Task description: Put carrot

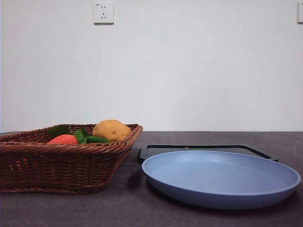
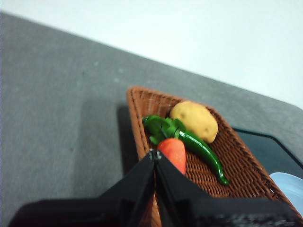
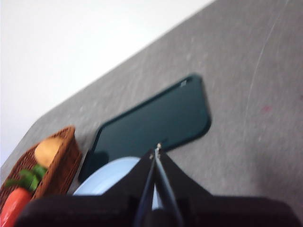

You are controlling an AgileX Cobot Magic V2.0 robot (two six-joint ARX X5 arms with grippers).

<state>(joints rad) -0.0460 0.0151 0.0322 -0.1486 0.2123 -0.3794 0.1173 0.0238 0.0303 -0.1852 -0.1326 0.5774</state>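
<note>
The carrot (image 1: pixel 63 140) lies in the wicker basket (image 1: pixel 28 165) at the left, red-orange with green leaves (image 1: pixel 80 135). From the left wrist it shows as the carrot (image 2: pixel 173 153) just beyond my left gripper (image 2: pixel 155 154), whose jaws are shut and hold nothing, short of the basket (image 2: pixel 246 172). My right gripper (image 3: pixel 156 150) is shut too, held short of the blue plate (image 3: pixel 106 176). The carrot (image 3: pixel 14 206) also shows at that view's corner. Neither arm appears in the front view.
A tan potato (image 1: pixel 111 130) and a slim green vegetable (image 1: pixel 98 139) share the basket. The blue plate (image 1: pixel 222 179) sits front right, with a dark tray (image 1: pixel 208 150) behind it. The table is dark grey.
</note>
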